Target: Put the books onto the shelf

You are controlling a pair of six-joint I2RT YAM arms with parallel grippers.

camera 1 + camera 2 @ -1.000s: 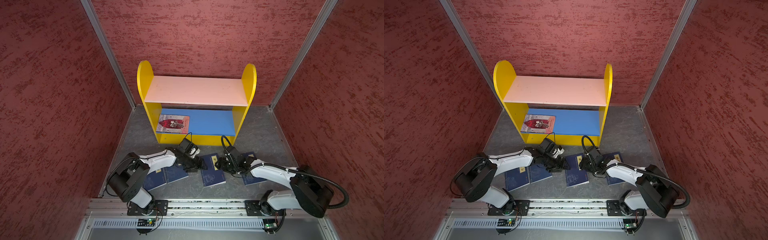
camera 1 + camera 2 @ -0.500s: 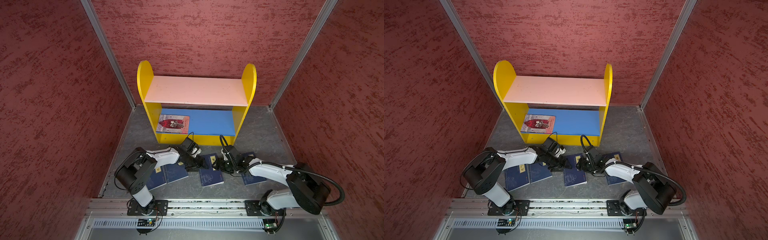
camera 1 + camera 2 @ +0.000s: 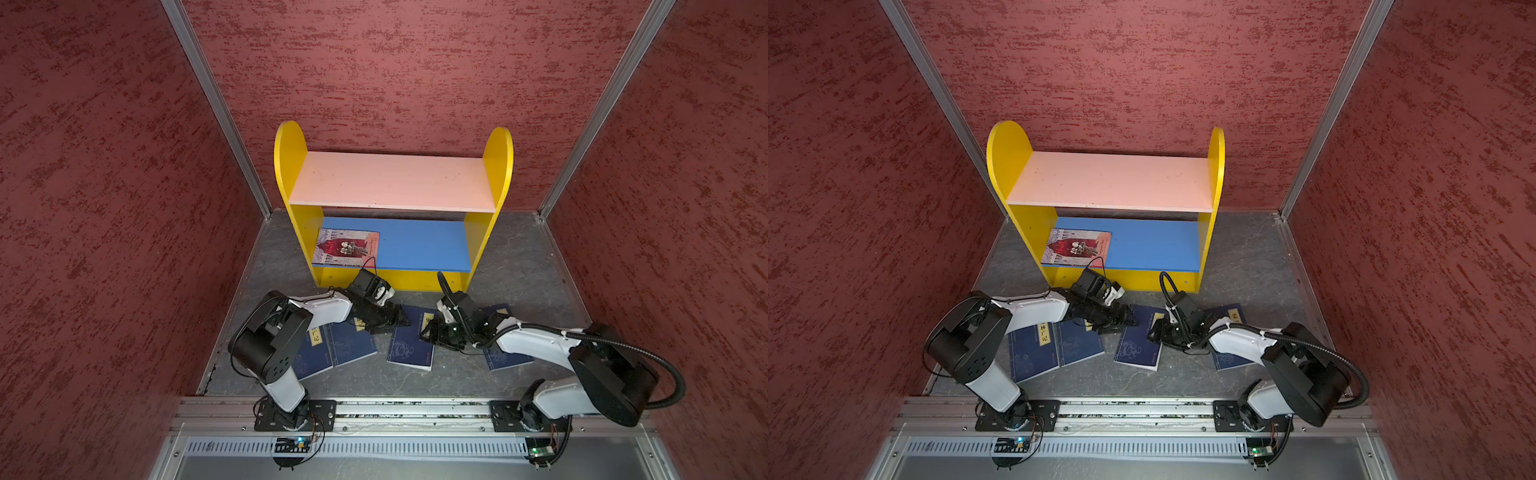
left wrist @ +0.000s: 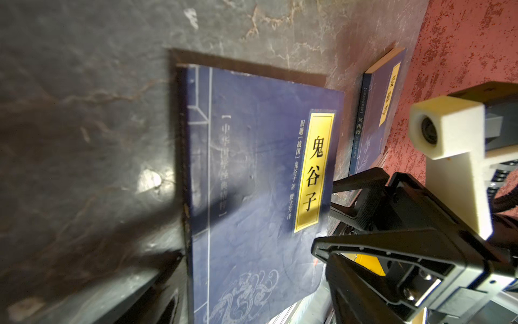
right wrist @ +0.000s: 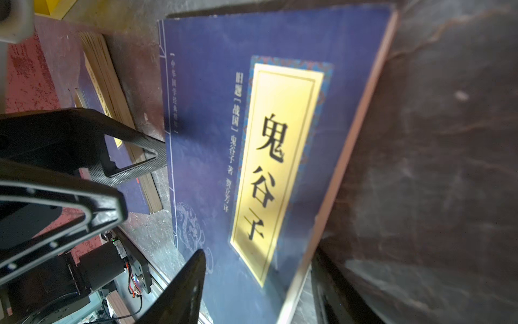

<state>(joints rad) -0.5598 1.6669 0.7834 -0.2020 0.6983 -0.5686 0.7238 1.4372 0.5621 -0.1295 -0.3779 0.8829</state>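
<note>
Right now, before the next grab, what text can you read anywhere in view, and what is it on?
"鬼谷子": cover, middle navy book.
"旧题 战国 鬼谷子 著": same cover, beside the title; the rest is blurred.
"菜根谭": cover and spine, right navy book.
"林广记": cover, leftmost navy book.
Red book title: too small to read.
</note>
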